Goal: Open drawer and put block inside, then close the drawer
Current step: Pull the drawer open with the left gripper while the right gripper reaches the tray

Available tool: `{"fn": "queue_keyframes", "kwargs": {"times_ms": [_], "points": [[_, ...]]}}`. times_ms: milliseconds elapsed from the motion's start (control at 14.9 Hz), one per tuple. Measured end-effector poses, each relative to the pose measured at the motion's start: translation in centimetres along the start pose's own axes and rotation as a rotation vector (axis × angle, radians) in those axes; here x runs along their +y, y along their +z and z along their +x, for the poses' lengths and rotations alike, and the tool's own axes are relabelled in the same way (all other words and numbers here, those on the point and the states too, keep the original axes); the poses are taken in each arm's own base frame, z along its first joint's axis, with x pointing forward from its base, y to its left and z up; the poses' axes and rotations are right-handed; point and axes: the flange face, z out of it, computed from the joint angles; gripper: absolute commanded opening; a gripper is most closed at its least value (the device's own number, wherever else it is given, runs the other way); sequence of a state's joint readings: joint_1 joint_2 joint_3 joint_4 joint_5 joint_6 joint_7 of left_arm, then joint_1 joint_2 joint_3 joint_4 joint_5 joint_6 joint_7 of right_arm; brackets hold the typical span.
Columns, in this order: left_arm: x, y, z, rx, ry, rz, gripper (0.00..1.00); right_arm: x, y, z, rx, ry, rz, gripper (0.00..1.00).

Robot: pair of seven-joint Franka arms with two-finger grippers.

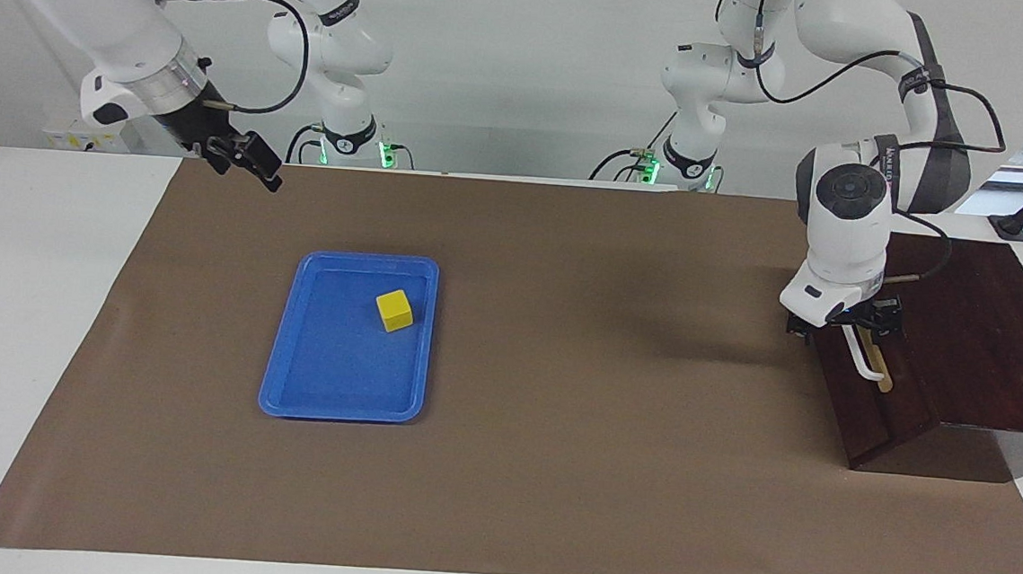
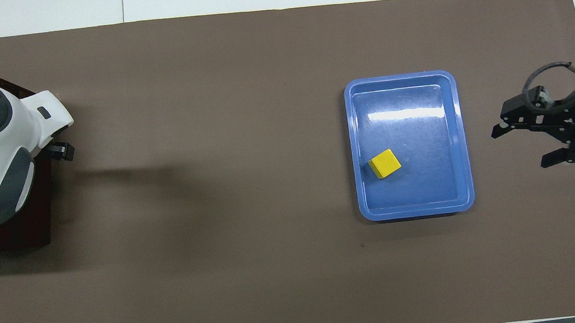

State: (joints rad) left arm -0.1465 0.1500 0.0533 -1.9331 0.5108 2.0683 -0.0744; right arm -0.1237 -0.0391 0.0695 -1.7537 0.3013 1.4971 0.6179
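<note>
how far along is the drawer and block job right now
Nothing is finished: the drawer looks shut. In hand: the left gripper, open, is at its white handle. Left: pull it open, move the block from the blue tray, close. The right gripper hangs open.

A: Where's block (image 1: 394,309)?
B: In tray (image 1: 289,379), right arm's end of table (image 1: 550,506).
A: Drawer (image 1: 863,411)?
B: Left arm's end, well apart from tray.
</note>
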Motion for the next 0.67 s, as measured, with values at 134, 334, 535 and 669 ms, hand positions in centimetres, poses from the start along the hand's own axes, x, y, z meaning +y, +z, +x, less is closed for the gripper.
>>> {"fn": "queue_keyframes", "kwargs": {"times_ms": [134,334,535,669], "points": [[0.1,0.6,-0.3,-0.009,0.0,-0.002,1.0,-0.7,2.9,1.2,-0.092,0.133,0.035,1.0],[-0.1,1.5,-0.8,-0.025,-0.01,-0.006,1.0,-2.1,7.5,4.3,-0.214,0.311,0.091,1.0],[0.3,2.2,-1.1,-0.036,-0.07,-0.009,1.0,-2.8,13.1,7.3,-0.318,0.415,0.159,1.0],[0.5,2.3,-1.2,-0.038,-0.123,-0.015,1.0,-2.9,16.8,9.4,-0.385,0.462,0.177,1.0]]}}
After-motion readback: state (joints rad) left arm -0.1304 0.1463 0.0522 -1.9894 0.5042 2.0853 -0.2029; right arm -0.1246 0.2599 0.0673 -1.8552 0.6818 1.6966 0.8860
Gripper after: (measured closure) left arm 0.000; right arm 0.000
